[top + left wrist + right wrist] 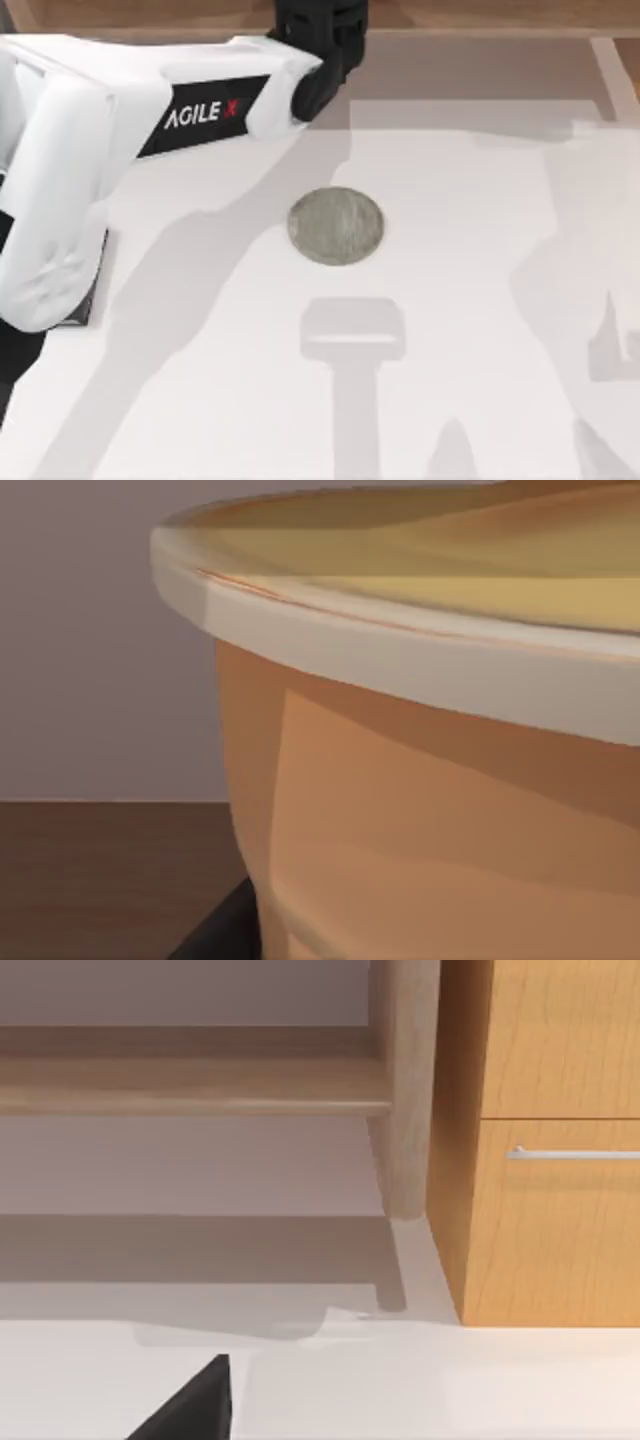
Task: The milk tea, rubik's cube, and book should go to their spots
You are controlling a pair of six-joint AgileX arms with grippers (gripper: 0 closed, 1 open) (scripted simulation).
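At twelve o'clock of the surface [470, 300] your left pincer [318, 40] sits close against the milk tea [430, 810]; grip state cannot be told. Judged step: carrying cup. Next: lower it upright, centred on the coaster [335, 226].

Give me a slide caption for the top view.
Left AgileX arm reaches across the white table; grey coaster sits bare at centre.
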